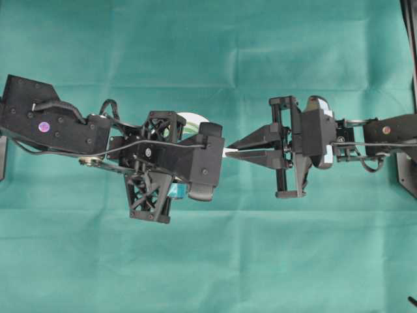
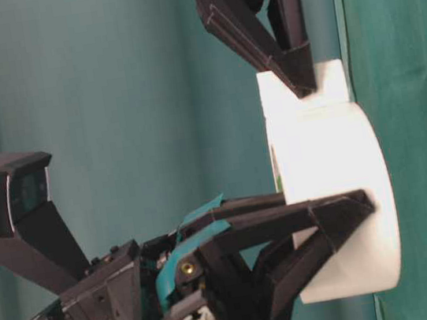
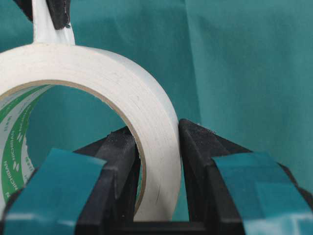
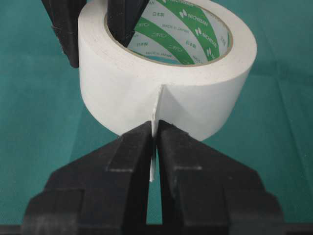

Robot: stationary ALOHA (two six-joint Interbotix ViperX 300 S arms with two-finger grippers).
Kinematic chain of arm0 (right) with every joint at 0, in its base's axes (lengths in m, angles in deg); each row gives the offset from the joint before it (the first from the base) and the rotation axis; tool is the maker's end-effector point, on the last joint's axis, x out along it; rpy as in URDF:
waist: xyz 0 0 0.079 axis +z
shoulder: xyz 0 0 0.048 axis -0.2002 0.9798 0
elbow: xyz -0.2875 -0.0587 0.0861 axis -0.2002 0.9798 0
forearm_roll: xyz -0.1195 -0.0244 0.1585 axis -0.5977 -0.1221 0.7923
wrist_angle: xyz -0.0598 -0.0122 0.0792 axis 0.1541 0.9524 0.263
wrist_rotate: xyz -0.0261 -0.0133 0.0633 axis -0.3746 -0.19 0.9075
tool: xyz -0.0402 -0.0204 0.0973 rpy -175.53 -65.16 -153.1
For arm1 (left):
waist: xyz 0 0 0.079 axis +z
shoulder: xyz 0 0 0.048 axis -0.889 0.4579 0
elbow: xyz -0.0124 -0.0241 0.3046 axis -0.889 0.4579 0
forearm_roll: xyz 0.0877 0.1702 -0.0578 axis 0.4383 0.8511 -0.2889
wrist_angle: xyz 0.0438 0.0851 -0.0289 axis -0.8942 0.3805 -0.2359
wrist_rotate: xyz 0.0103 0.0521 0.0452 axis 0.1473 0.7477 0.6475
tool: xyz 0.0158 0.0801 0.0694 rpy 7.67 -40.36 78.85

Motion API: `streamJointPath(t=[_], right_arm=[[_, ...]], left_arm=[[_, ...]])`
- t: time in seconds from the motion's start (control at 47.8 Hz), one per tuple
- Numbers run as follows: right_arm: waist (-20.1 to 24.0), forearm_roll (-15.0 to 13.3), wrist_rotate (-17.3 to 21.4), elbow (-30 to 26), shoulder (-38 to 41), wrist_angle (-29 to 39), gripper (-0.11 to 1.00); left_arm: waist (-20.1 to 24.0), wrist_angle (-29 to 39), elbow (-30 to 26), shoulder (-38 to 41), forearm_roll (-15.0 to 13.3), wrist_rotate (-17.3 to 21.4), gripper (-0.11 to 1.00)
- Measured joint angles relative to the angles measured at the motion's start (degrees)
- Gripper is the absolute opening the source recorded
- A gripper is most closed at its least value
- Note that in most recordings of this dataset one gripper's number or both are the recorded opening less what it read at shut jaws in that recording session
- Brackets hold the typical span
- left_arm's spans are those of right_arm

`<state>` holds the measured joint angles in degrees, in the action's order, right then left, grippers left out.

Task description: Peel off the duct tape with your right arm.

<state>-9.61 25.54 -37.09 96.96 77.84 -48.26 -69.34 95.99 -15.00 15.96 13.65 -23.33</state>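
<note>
The duct tape (image 4: 166, 73) stands between the two arms near the middle of the green-covered bench (image 1: 208, 261), mostly hidden under the left arm in the overhead view, where only a sliver of white shows (image 1: 192, 120). The left gripper (image 3: 159, 142) holds it by the ring wall — one finger (image 3: 120, 161) inside the core, the other outside, narrowed onto the band of tape. The right gripper (image 4: 155, 142) has its fingers (image 4: 127, 161) pressed together on the loose strip end (image 4: 156, 115), which stands out from the roll's outer face as a thin white tab.

As a judgement: the roll looks light and stiff, its cardboard core keeping the ring round under the clamp, so it should not crush. The tab is the only sensible place for the right arm to take hold, and it is thin and floppy; the adhesive side may cling to a finger pad. Peeling will call for a steady pull away from the roll, and the tape's tack will tug against the left arm's grip — the roll could twist or slide between those fingers if the pull goes off-line. A jerk might tear the tab or slip it free.

No container is in view; the roll's hollow, printed green and white, holds only the left arm's inner finger.
</note>
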Motion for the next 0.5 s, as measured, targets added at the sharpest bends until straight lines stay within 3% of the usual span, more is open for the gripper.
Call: streamJointPath(t=[0.503], right_arm=[[0.1, 0.6, 0.0, -0.3, 0.2, 0.0, -0.09]], left_arm=[[0.0, 0.0, 0.0, 0.0, 0.0, 0.0, 0.21]])
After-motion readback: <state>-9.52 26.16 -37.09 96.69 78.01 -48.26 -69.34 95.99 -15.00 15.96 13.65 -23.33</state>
